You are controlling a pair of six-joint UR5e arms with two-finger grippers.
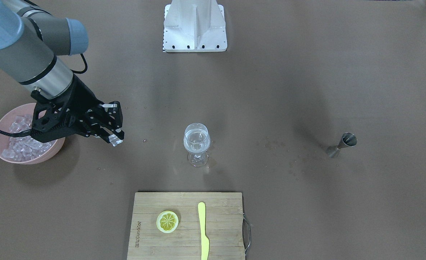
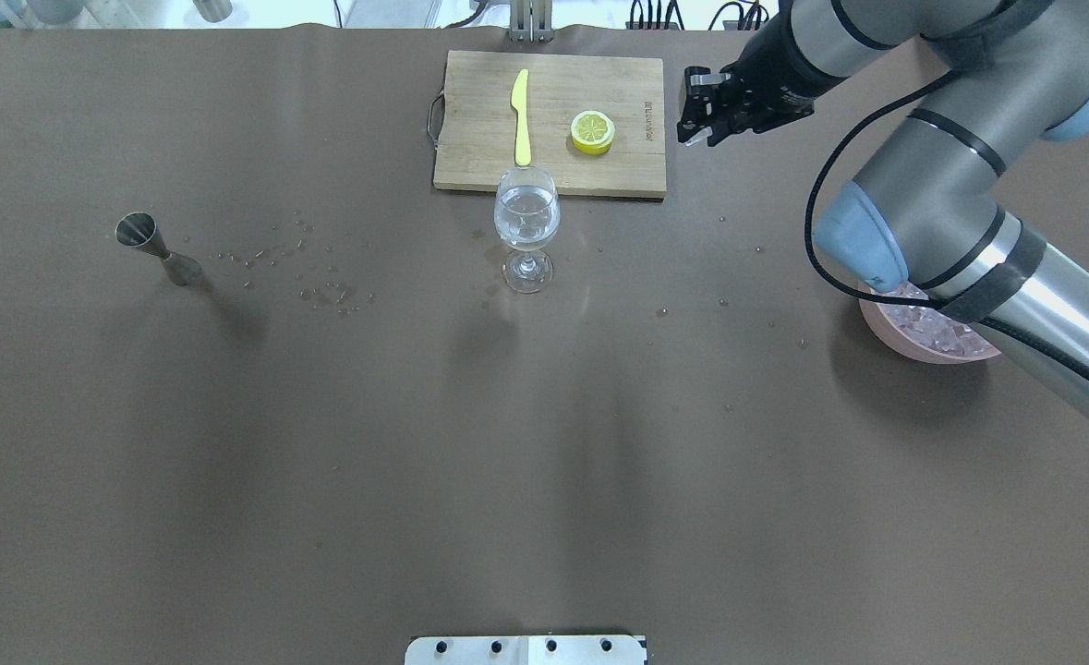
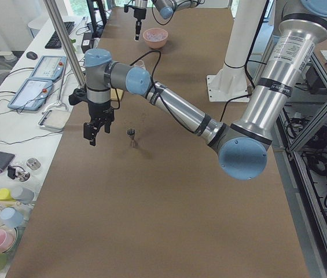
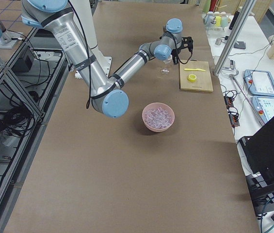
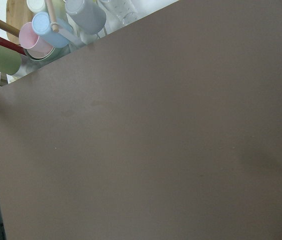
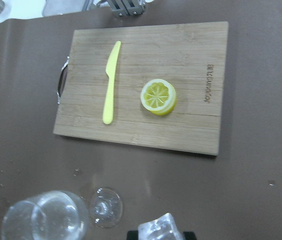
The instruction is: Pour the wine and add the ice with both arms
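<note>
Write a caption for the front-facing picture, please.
The right tool holds an ice cube between the pink bowl and the wine glass.

Soft, even light is washing the brown worktop; diffuse shadows are spreading beside the pink bowl and the jigger. The background is blowing out white beyond the far edge. In the right wrist view, the close wine glass and ice cube are blurring.
</note>
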